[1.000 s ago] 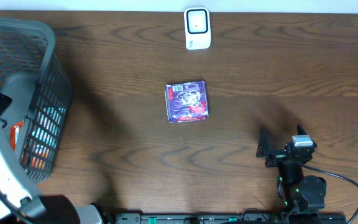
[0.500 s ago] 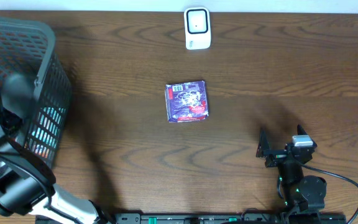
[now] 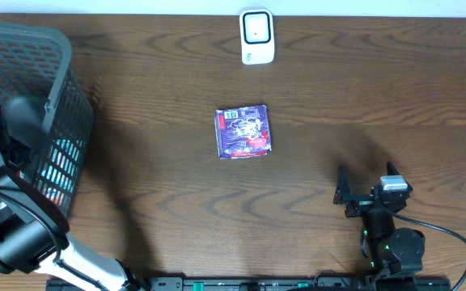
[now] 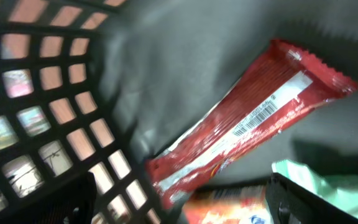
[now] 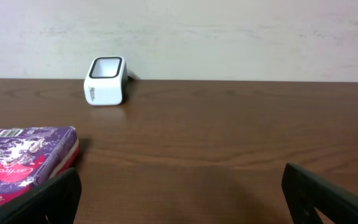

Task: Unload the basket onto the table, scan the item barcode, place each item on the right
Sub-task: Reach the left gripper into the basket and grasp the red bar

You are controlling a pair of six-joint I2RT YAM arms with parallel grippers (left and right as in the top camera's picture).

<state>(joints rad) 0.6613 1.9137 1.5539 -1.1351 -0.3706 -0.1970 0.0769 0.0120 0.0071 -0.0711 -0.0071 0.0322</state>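
My left gripper (image 4: pixel 185 211) is open inside the grey basket (image 3: pixel 51 89), with nothing between its dark fingers (image 4: pixel 309 202). Just ahead of it a red wrapper (image 4: pixel 253 118) lies on the basket floor, its white barcode strip facing the camera. An orange packet (image 4: pixel 229 208) lies below the jaws. A purple packet (image 3: pixel 245 132) lies flat mid-table with a barcode label at its top edge. The white scanner (image 3: pixel 257 36) stands at the far edge. My right gripper (image 3: pixel 366 184) rests open near the front right, to the right of the purple packet (image 5: pixel 23 165) and facing the scanner (image 5: pixel 106 81).
A pale green packet (image 4: pixel 328 180) lies at the right inside the basket. The basket's mesh wall (image 4: pixel 36 112) is close on the left of the left gripper. A black cable (image 3: pixel 451 238) loops by the right arm's base.
The left arm has swung across and reached down into the basket. The purple packet, the scanner and the right arm have not moved.
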